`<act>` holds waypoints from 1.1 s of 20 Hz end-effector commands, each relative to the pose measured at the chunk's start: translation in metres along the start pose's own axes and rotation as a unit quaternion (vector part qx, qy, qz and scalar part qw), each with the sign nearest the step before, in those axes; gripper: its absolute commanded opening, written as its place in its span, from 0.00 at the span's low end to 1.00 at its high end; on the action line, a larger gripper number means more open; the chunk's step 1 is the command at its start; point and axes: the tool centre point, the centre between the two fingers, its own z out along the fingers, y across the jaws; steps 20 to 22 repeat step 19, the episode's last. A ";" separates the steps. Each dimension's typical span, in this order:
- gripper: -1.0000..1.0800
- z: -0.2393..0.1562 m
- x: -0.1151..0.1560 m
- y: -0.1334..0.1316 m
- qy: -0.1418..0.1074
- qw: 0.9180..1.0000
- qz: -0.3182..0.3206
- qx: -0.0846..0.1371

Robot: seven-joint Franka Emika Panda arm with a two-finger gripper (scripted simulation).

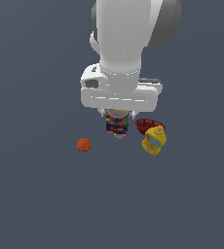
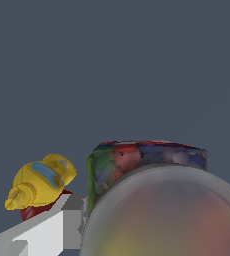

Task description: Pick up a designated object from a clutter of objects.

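The designated object, a short can with a silvery round top (image 2: 162, 215) and a blue-and-red multicoloured label (image 1: 117, 124), sits directly under the white hand of the arm. My gripper (image 1: 118, 130) is down around it. In the wrist view one pale finger (image 2: 47, 232) presses against the can's side and the other finger is hidden behind the can. The gripper looks shut on the can. Other clutter lies near: an orange ball (image 1: 84, 144), a dark red bowl (image 1: 149, 125) and a yellow bottle (image 1: 154, 140).
The yellow bottle (image 2: 39, 180) lies on its side against the dark red bowl (image 2: 33, 211), close to the can on the exterior view's right. The orange ball rests apart on the exterior view's left. A plain dark grey floor (image 1: 46, 204) surrounds everything.
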 end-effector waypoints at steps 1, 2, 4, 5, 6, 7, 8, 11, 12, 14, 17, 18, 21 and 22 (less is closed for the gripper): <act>0.00 -0.029 0.000 0.002 0.001 1.000 0.000 0.000; 0.00 -0.038 0.000 0.003 0.001 1.000 0.000 0.000; 0.00 -0.055 0.000 0.004 0.001 1.000 0.000 0.000; 0.00 -0.063 0.000 0.004 0.001 1.000 0.000 0.000; 0.00 -0.070 0.000 0.005 0.001 1.000 0.000 0.000; 0.00 -0.077 0.000 0.005 0.001 1.000 0.000 0.000; 0.00 -0.083 0.000 0.005 0.001 1.000 0.000 0.000; 0.00 -0.097 0.001 0.006 0.001 1.000 0.000 0.000; 0.00 -0.101 0.001 0.007 0.001 1.000 0.000 0.000; 0.00 -0.107 0.001 0.007 0.001 1.000 0.000 0.000; 0.00 -0.112 0.002 0.007 0.001 1.000 0.000 0.000; 0.00 -0.113 0.002 0.007 0.001 1.000 0.000 0.000; 0.00 -0.113 0.002 0.007 0.001 1.000 0.000 0.000; 0.00 -0.113 0.002 0.007 0.001 1.000 0.000 0.000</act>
